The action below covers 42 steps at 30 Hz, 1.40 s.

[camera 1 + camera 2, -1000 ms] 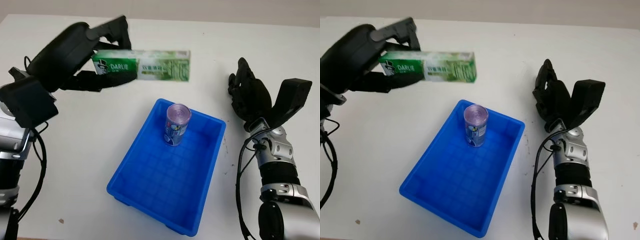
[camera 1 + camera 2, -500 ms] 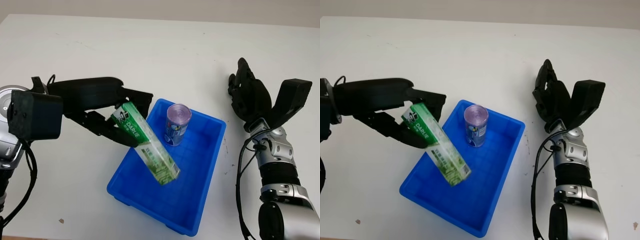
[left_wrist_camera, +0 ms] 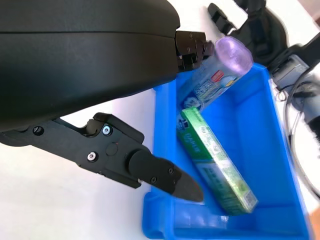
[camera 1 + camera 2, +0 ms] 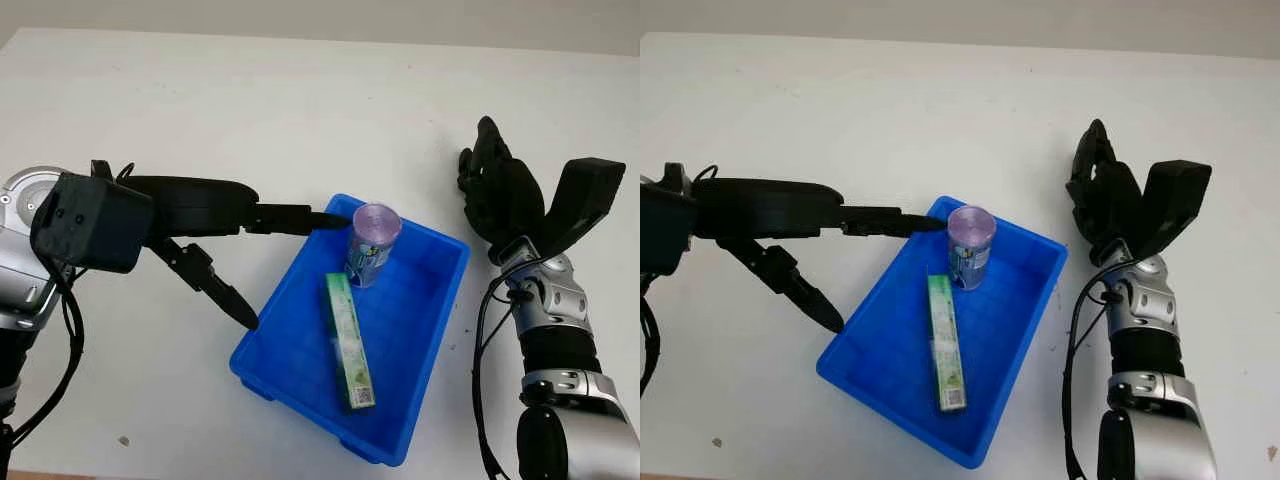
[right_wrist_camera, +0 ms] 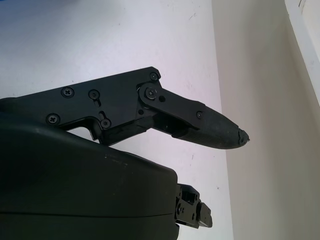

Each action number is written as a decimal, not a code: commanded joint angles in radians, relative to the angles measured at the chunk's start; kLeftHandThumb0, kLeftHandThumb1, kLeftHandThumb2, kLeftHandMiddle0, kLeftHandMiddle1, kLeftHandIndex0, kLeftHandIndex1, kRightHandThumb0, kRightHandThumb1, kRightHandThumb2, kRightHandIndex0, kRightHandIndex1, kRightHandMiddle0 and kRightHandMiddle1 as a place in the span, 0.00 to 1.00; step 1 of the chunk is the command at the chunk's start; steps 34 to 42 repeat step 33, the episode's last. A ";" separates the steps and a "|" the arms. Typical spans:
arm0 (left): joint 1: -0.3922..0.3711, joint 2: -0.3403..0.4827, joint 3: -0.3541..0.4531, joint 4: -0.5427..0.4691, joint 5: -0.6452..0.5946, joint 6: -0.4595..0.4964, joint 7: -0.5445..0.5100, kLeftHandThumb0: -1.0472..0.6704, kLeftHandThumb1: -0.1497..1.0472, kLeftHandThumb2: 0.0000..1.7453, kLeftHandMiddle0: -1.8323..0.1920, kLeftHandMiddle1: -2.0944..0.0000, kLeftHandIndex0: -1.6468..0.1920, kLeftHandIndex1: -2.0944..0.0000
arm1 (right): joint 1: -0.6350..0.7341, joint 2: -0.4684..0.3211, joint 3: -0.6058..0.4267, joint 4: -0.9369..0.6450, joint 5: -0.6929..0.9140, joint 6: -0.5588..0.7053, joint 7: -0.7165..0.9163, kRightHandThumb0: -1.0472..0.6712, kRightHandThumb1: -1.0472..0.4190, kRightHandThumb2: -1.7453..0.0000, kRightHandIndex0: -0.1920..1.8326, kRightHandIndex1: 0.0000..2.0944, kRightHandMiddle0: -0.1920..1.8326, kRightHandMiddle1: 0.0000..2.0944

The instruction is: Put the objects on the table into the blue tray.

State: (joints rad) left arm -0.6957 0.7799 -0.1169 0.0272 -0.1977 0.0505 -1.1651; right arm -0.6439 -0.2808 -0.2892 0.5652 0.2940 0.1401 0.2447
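Note:
The blue tray (image 4: pixel 432 368) sits in the middle of the white table. Inside it a green toothpaste box (image 4: pixel 349 340) lies flat along the tray's length, and a purple-capped can (image 4: pixel 371 243) stands at the far end. My left hand (image 4: pixel 290 262) is open beside the tray's left wall, one finger reaching to the far rim near the can, another pointing down along the outside. In the left wrist view the toothpaste box (image 3: pixel 215 159) and the can (image 3: pixel 216 76) lie free in the tray. My right hand (image 4: pixel 497 190) is open, raised right of the tray.
A bare white table (image 4: pixel 330 110) surrounds the tray, with room on the far side and at the front left. The right wrist view looks across the table (image 5: pixel 100 45) toward a pale wall.
The left hand carried the toothpaste box from above the far table down into the tray and let it go; the box now lies flat. The tray shifted slightly right. The right hand stayed put.

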 commanded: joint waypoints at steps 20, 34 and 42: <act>-0.128 -0.317 0.278 0.647 0.033 -0.191 0.728 0.14 1.00 0.35 1.00 1.00 1.00 1.00 | -0.017 0.006 0.009 0.022 -0.011 -0.021 0.007 0.22 0.00 0.58 0.00 0.00 0.00 0.00; -0.129 -0.376 0.281 0.903 0.065 -0.279 0.796 0.15 1.00 0.39 1.00 1.00 1.00 1.00 | -0.012 0.011 0.020 0.021 -0.017 -0.052 0.009 0.23 0.00 0.57 0.00 0.00 0.00 0.00; -0.129 -0.376 0.281 0.903 0.065 -0.279 0.796 0.15 1.00 0.39 1.00 1.00 1.00 1.00 | -0.012 0.011 0.020 0.021 -0.017 -0.052 0.009 0.23 0.00 0.57 0.00 0.00 0.00 0.00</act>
